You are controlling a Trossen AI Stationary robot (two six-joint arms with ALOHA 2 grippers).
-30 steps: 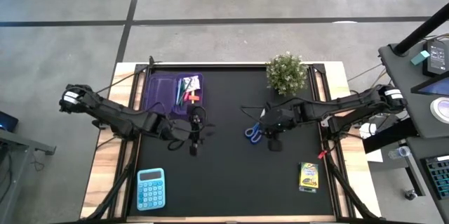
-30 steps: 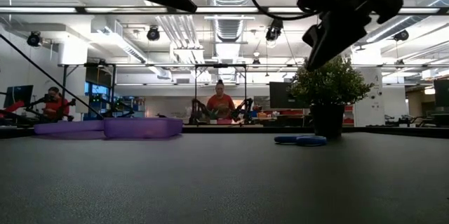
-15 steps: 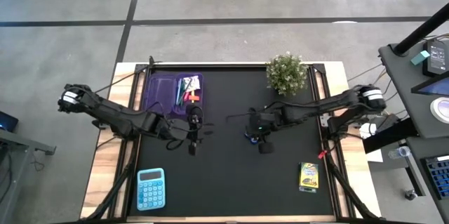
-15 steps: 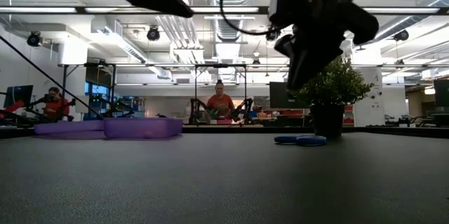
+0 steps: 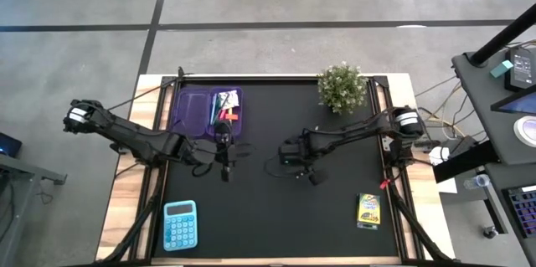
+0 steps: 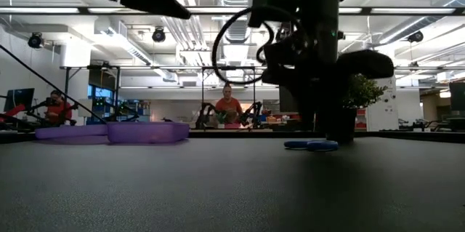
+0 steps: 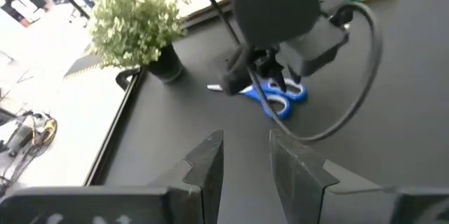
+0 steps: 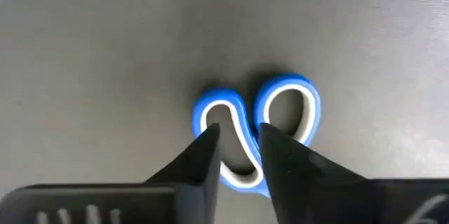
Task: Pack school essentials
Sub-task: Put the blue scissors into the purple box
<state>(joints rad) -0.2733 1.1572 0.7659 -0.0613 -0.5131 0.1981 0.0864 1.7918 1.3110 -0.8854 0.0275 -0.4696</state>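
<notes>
Black-topped table (image 5: 268, 217) carrying everything, one dark arm reaching in over each side edge.

Left arm stretched in from the left edge; left gripper (image 7: 245, 147) hanging above the mat just off the purple case, fingers parted by a narrow gap, nothing between them.

Right arm stretched from the right edge to about mid-table; right gripper (image 8: 238, 136) pointed straight down over the blue-handled scissors (image 8: 286, 83), fingers a little apart with the joint between the two handle loops showing in the gap. Cannot tell whether the tips touch the handles; no grip to be seen. Scissors flat on the mat, near the middle of the table.

Translucent purple two-compartment case (image 5: 194, 104) near the back-left corner – pens and a red piece (image 5: 226, 108) lying in the compartment nearer the table's middle.

Small green potted plant (image 5: 342, 87) upright near the back-right corner.

Blue calculator (image 5: 180, 223) flat near the front-left corner.

Yellow-green crayon box (image 5: 368, 210) flat near the front-right corner – well apart from case and scissors.
</notes>
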